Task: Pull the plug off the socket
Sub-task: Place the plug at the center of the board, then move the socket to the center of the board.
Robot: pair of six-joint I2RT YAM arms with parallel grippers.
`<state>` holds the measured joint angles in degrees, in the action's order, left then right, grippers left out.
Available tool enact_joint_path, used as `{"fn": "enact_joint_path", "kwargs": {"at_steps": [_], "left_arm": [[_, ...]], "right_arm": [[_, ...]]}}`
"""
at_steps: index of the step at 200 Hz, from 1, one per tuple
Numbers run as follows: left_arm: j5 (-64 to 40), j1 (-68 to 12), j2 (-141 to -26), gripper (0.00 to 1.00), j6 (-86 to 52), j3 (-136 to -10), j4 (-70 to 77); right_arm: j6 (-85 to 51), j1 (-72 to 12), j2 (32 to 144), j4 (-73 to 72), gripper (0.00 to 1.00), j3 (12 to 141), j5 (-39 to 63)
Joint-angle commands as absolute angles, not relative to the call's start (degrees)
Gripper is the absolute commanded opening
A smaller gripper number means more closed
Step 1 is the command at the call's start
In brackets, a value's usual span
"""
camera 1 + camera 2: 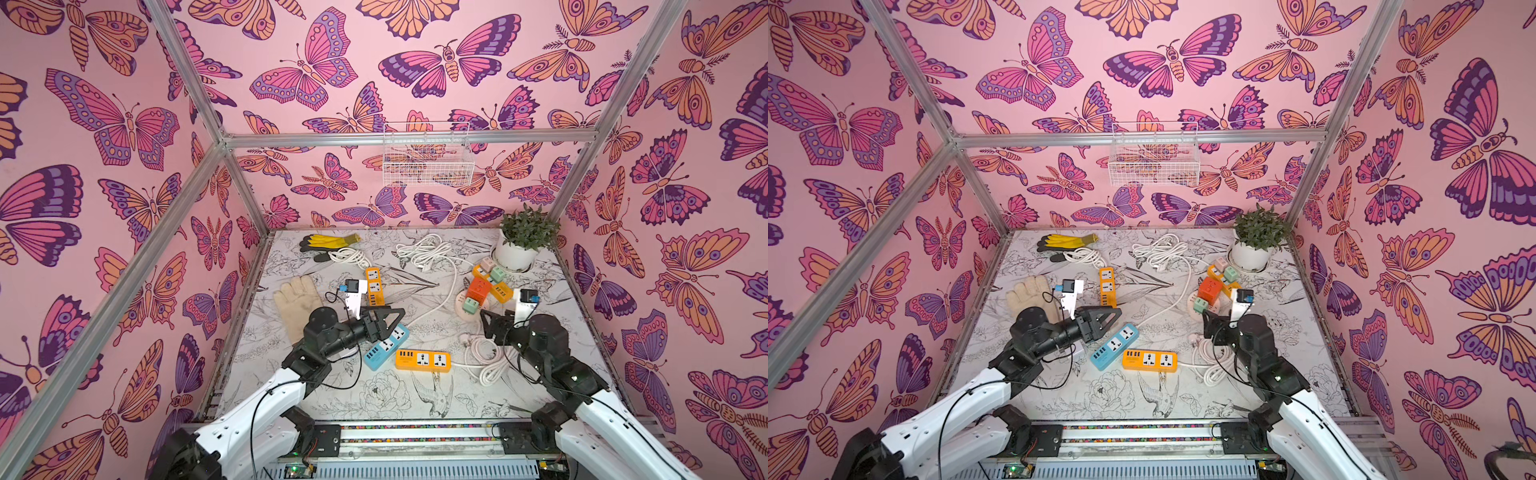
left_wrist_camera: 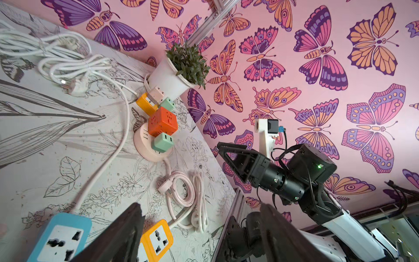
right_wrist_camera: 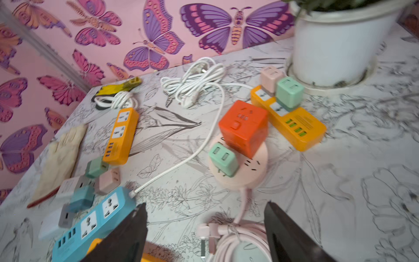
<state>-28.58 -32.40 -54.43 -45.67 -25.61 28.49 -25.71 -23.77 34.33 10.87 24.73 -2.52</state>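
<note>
Both grippers hang well above the desk [image 1: 332, 395], jaws spread wide, nothing between them. My left gripper [image 1: 394, 322] is over the blue strip [image 1: 386, 345], and my right gripper [image 1: 490, 324] is over the pink cord coil [image 1: 490, 359].

Nearest me I count one blue strip and the near yellow strip [image 1: 422, 360], both with bare sockets. A huddle of loose plugs [image 3: 81, 197] lies beside the blue one, five as far as the blur lets me tell.

The plug I would go for is the green plug [image 3: 223, 158], just ahead of my right gripper. It stands on the round socket [image 3: 240, 179] beside the orange cube [image 3: 243, 128]. I judge it a light, stiff plastic block with smooth sides, held only by its pins. I would pinch two opposite flat faces low down and pull straight out. The round socket looks light too, so it may lift along unless I pin it down with the other gripper.

Further off is the middle yellow strip [image 1: 374, 286], which is bare. The far yellow strip [image 3: 294, 127] carries two more, a pink plug [image 3: 271, 78] and a second green plug [image 3: 290, 91]. So there are three yellow strips and four things plugged in.

Beyond that I count two white cord coils [image 1: 424, 249], one beige glove [image 1: 297, 307], the yellow gloves [image 1: 328, 240] and one plant pot [image 1: 517, 253].
</note>
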Motion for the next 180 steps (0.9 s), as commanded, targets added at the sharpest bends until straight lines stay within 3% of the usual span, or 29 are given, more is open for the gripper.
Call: {"fn": "enact_joint_path", "kwargs": {"at_steps": [1,18,58,180], "left_arm": [[-29.27,-33.64,-57.15,0.84,-44.47,-27.32,32.12],[-29.48,-33.85,-59.31,0.84,-44.73,-27.51,33.21],[-29.62,-34.00,-61.77,0.84,-44.82,-27.42,33.97],[-30.82,-34.33,-65.32,0.83,-44.05,-27.69,34.33]], "right_arm": [[-33.29,-15.21,35.92,15.30,0.82,23.82,10.79],[-34.01,-11.71,40.89,15.04,0.81,24.60,16.90],[-28.72,-11.46,53.52,17.85,0.78,30.06,20.86],[-18.15,-11.50,74.00,22.07,0.72,41.06,16.01]]}}
